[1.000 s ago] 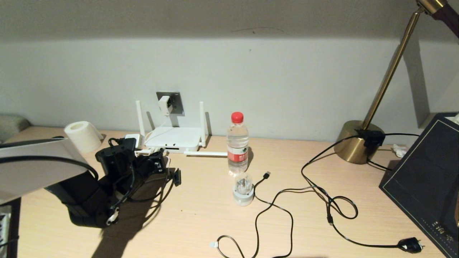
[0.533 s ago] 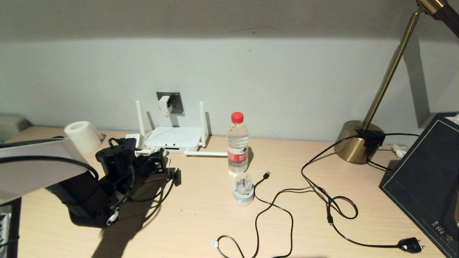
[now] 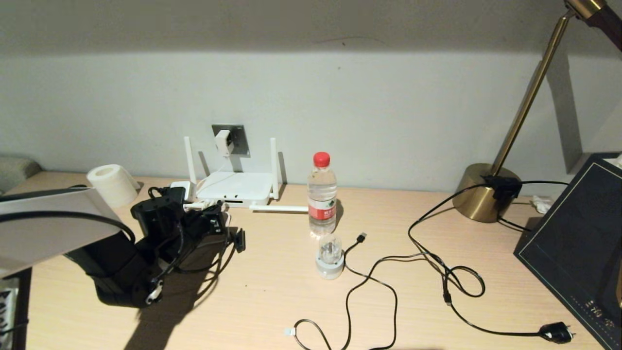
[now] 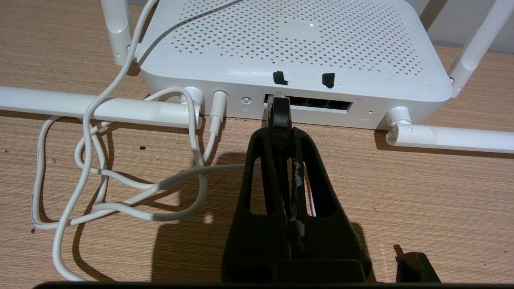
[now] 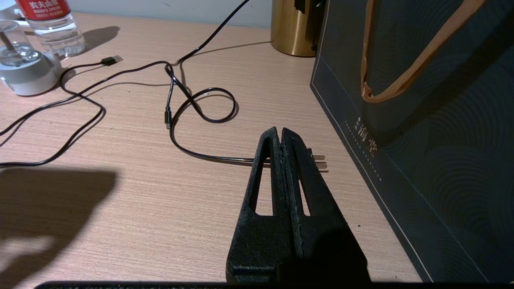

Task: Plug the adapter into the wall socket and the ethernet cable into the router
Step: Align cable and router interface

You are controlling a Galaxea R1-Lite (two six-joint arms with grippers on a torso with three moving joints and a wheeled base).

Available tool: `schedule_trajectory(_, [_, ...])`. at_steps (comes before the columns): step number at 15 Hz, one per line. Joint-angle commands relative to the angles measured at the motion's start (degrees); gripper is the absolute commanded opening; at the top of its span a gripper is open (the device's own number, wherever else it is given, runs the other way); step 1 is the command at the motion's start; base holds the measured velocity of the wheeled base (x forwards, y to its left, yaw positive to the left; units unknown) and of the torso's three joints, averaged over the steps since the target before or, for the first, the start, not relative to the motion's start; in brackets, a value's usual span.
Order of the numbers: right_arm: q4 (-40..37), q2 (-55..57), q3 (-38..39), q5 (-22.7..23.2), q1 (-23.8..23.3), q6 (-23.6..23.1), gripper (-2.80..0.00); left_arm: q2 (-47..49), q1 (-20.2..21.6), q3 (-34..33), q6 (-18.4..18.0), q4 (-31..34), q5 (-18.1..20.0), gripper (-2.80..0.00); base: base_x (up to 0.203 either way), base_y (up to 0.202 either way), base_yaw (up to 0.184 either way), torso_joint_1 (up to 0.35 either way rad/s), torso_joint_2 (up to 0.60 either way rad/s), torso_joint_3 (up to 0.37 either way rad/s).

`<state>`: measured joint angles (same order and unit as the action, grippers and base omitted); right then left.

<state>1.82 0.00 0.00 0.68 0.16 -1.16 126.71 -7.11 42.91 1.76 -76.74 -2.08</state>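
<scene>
The white adapter (image 3: pixel 222 141) sits in the grey wall socket (image 3: pixel 239 142), and its white cord (image 4: pixel 120 188) runs down to the router (image 3: pixel 238 184). My left gripper (image 4: pixel 281 134) is shut on the black ethernet cable (image 4: pixel 279 114). The clear plug tip touches the left end of the dark ports on the router's (image 4: pixel 297 44) front edge. In the head view the left gripper (image 3: pixel 214 219) is just in front of the router, with the cable's slack looping below it. My right gripper (image 5: pixel 278 132) is shut and empty, low over the table at the right.
A water bottle (image 3: pixel 321 194) and a round white-and-clear gadget (image 3: pixel 330 256) stand right of the router. A thin USB cable (image 3: pixel 362 237) and a black mains cord (image 3: pixel 554 332) snake across the table. A brass lamp base (image 3: pixel 481 194), a dark bag (image 3: pixel 578 243) and a paper roll (image 3: pixel 112 183) ring the area.
My left arm has stayed still at the router, with the plug in it. Nothing has moved.
</scene>
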Motion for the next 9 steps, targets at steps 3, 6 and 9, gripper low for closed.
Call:
schedule_trajectory(3, [0.0,0.0,0.5,0.0,0.0,-0.1,-2.80,0.2,0.0,0.0,0.0,-0.4,0.0,-2.80,0.000,0.000,0.000,0.000,0.00,0.000])
schedule_trajectory(6, [0.0,0.0,0.5,0.0,0.0,-0.1,-2.80,0.2,0.0,0.1,0.0,-0.4,0.0,-2.80,0.000,0.000,0.000,0.000,0.00,0.000])
schedule_trajectory(9, [0.0,0.0,0.5,0.0,0.0,-0.1,-2.80,0.2,0.0,0.0,0.0,-0.4,0.0,-2.80,0.000,0.000,0.000,0.000,0.00,0.000])
